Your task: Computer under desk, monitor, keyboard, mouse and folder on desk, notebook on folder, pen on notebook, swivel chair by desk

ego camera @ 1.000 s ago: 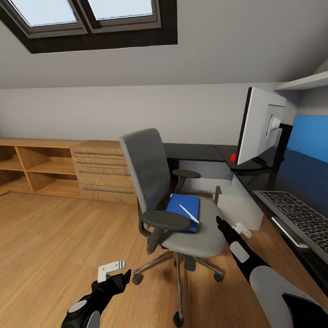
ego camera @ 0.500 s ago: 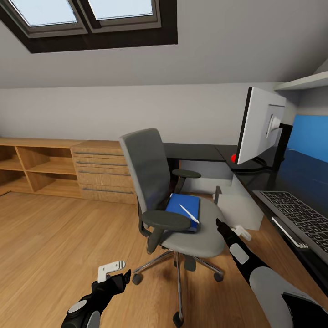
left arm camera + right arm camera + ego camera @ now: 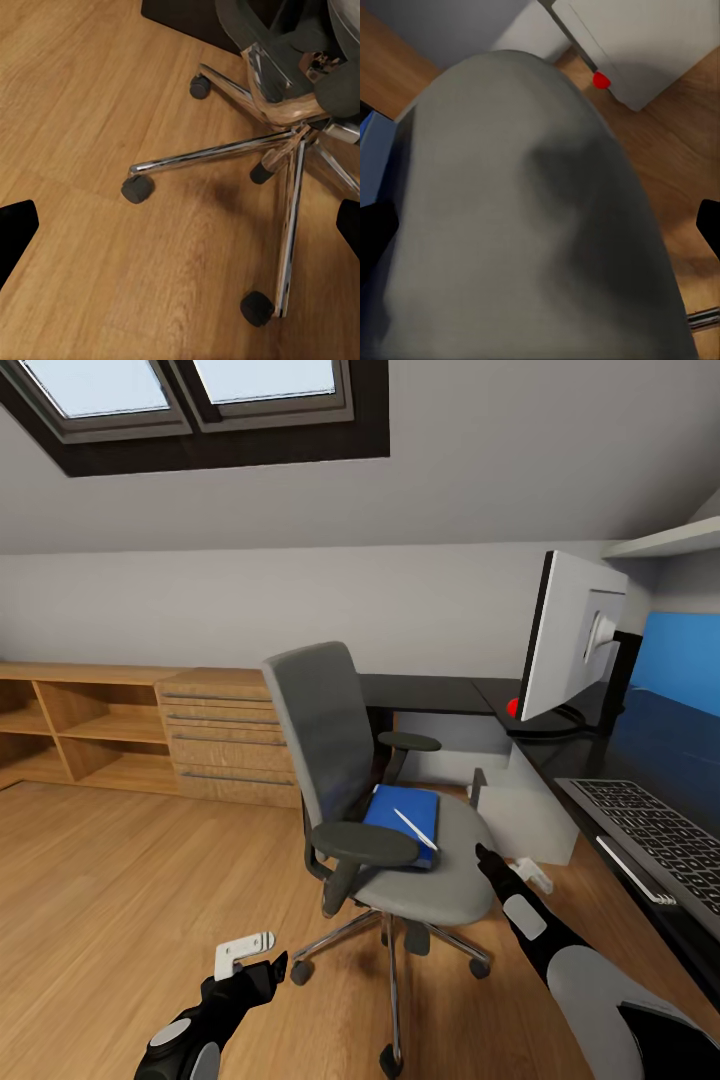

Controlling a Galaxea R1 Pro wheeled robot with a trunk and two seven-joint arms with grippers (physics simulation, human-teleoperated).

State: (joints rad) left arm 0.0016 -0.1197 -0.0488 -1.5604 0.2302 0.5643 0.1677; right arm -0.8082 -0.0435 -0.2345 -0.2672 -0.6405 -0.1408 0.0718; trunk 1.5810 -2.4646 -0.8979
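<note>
Currently the right gripper [image 3: 533,872] hovers at the front edge of the swivel chair [image 3: 372,800] seat, on the side toward the surface. In the right wrist view its two dark fingertips sit far apart at the frame edges with the grey seat cushion between them: jaws spread, nothing held.

From that gripper, the folder [image 3: 403,812] lies just beyond and toward the robot's left, flat on the seat near the backrest. Its long axis runs roughly from one armrest toward the other. A blue sliver of it shows at the edge of the right wrist view [image 3: 370,161]. The pen [image 3: 414,828], thin and white, rests diagonally on the folder's near corner, touching it. I cannot make out a notebook between pen and folder.

The left gripper [image 3: 245,949] hangs low over the wood floor, well apart from the seat, fingertips wide and empty; its wrist view looks at the chrome chair base [image 3: 289,142] and casters.

Judgement: the right arm is clearly nearer the folder, and the reach needs a short move inward over the seat.

Outward: computer [image 3: 525,810] stands on the floor under the surface [image 3: 655,745], keyboard [image 3: 655,832] and monitor [image 3: 572,635] sit on top of it.
</note>
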